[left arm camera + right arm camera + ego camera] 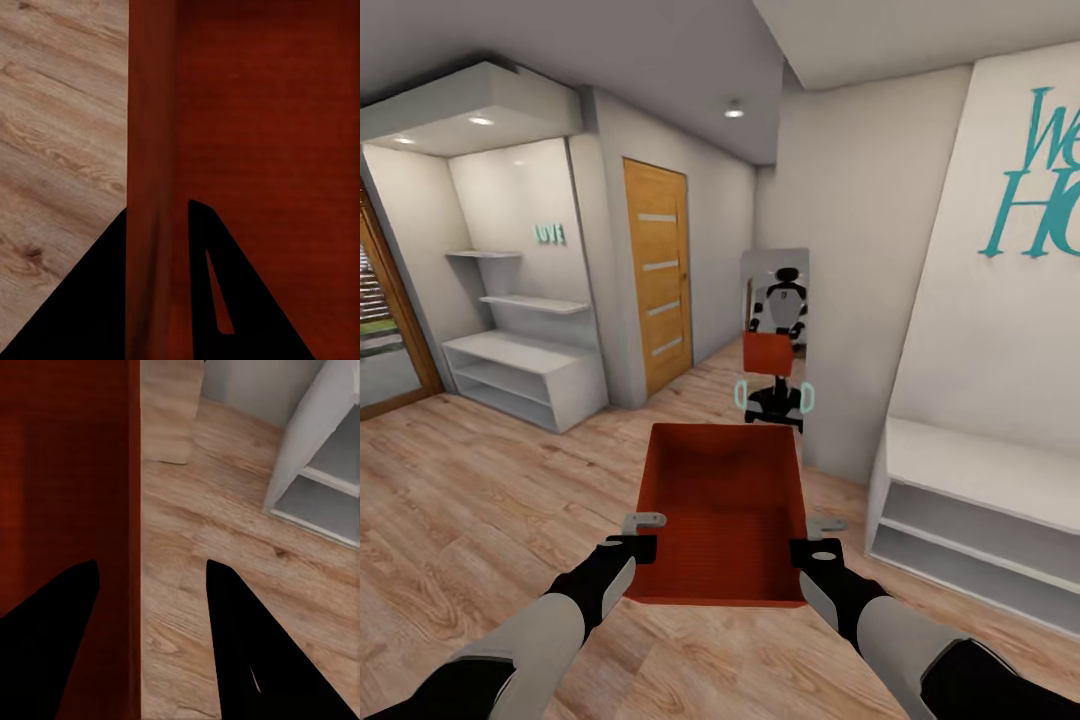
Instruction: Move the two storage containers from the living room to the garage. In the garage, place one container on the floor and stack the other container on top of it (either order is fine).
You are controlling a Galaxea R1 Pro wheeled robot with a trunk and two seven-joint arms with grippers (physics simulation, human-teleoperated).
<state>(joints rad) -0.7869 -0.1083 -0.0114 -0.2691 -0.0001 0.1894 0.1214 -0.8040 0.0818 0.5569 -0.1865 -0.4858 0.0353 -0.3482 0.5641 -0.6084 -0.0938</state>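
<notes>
Indoors, wood plank floor, white shelves.

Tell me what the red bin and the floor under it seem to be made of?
The bin looks like thin matte plastic: even orange-red colour, plain slim walls, faint ribbing on its base. The floor looks like light wood planks or laminate, with grain, knots and board seams showing, though a render leaves that open.

ahead: light wood plank floor open | right: low white shelf unit close beside | left: white open shelving well apart | far: mirror on wall
</notes>
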